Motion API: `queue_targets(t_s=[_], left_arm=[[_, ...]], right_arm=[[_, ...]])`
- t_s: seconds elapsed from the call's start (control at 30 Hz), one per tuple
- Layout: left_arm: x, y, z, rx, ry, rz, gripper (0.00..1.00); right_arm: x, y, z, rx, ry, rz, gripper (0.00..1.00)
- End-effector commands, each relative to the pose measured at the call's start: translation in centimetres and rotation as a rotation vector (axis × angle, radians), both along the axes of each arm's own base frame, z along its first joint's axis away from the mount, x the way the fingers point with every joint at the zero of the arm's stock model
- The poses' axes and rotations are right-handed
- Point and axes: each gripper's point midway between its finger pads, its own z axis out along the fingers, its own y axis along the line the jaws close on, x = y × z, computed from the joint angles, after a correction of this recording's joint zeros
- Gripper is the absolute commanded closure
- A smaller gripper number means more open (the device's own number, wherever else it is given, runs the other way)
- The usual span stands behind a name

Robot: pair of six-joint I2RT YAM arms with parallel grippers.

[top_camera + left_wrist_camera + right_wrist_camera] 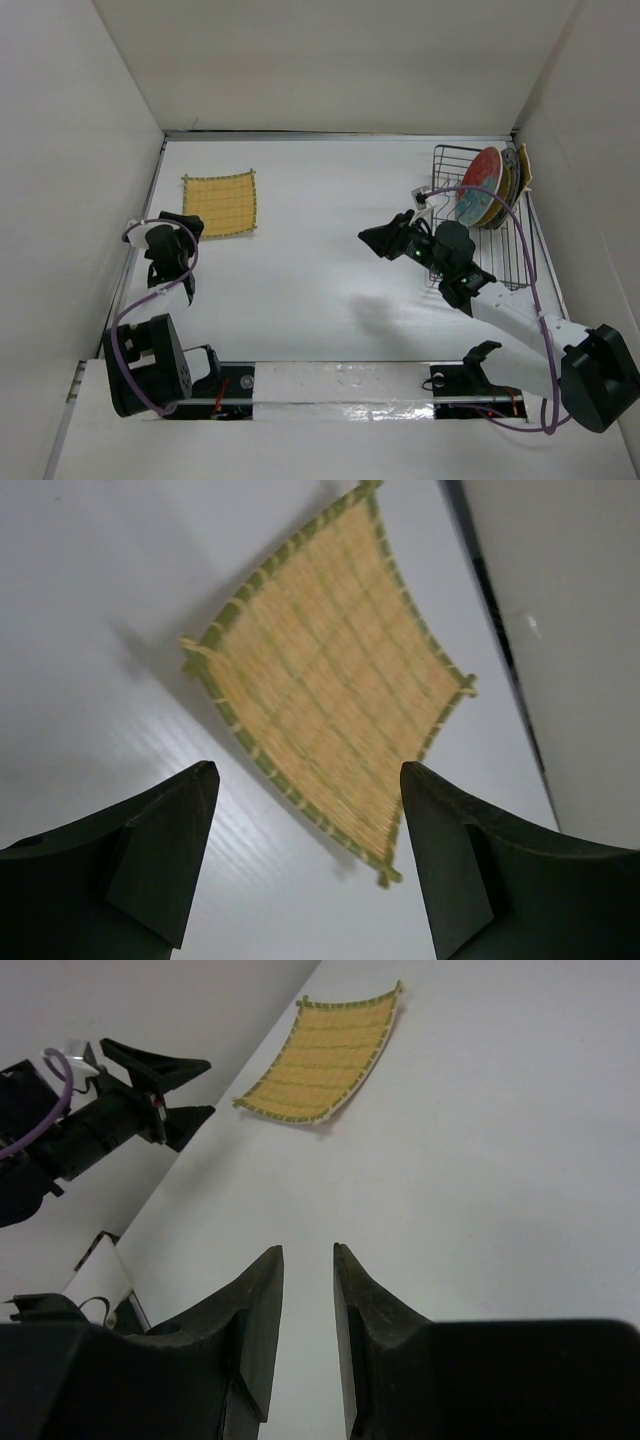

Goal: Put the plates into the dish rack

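Observation:
A square yellow woven plate (220, 203) lies flat on the white table at the far left. It also shows in the left wrist view (330, 670) and the right wrist view (322, 1055). My left gripper (186, 224) is open and empty, just short of the plate's near left corner (308, 780). The black wire dish rack (500, 260) stands at the far right. It holds the red round plate (478, 185) upright in front, with other plates (515, 170) stacked on edge behind it. My right gripper (378, 238) hovers left of the rack, empty, jaws a narrow gap apart (308, 1250).
White walls close in the table on the left, back and right. The left arm (110, 1110) stands along the left wall. A purple cable (530, 290) loops over the right arm near the rack's front.

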Motion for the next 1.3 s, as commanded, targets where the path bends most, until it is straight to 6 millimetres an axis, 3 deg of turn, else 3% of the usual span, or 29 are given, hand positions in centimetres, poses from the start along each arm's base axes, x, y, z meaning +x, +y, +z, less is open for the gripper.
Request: queue_targets(t_s=[0.0,0.13,0.27,0.43,0.5,0.53,0.73,0.83,0.87,1.07,1.1,1.27], left_arm=[[0.3,0.5,-1.6,0.023,0.068,-0.053,0.30],[1.7,0.3,-2.9,-0.014,0.098,-0.090,0.31],[1.9,2.5,-4.9,-0.042,0.147,-0.044,0.33],[3.0,3.3,-5.4,-0.038,0.159,-0.022,0.36],[3.4,3.4,-6.5,-0.049,0.185,-0.027,0.36],[4.2,3.5,-5.9,-0.044,0.161,-0.037,0.37],[6.2,3.8,-6.3,-0.075,0.194,-0.051,0.39],[6.6,4.2,-6.6,-0.085,0.207,-0.033,0.52],[6.7,4.2,-6.6,-0.084,0.208,-0.031,0.52],[7.3,4.7,-6.6,-0.078,0.215,-0.018,0.86],[7.3,4.7,-6.6,-0.076,0.214,-0.019,0.96],[6.6,4.6,-6.2,-0.057,0.162,-0.012,1.00]], right_arm=[[-1.2,0.8,3.1,0.077,-0.082,0.069,0.67],[-1.4,0.9,3.2,0.083,-0.080,0.094,0.67],[-1.5,0.7,3.1,0.092,-0.071,0.118,0.67],[-1.4,0.6,2.9,0.091,-0.062,0.117,0.67],[-1.4,0.6,2.9,0.090,-0.065,0.115,0.66],[-1.1,0.4,2.7,0.087,-0.061,0.108,0.66],[-0.8,0.1,2.5,0.076,-0.058,0.095,0.66],[-0.5,-0.2,2.5,0.075,-0.057,0.087,0.66],[-0.3,-0.4,2.5,0.074,-0.057,0.078,0.66],[-0.3,-0.8,2.7,0.076,-0.061,0.067,0.66],[-0.2,-0.8,2.7,0.076,-0.061,0.066,0.66],[-0.2,-0.7,2.4,0.076,-0.057,0.067,0.66]])
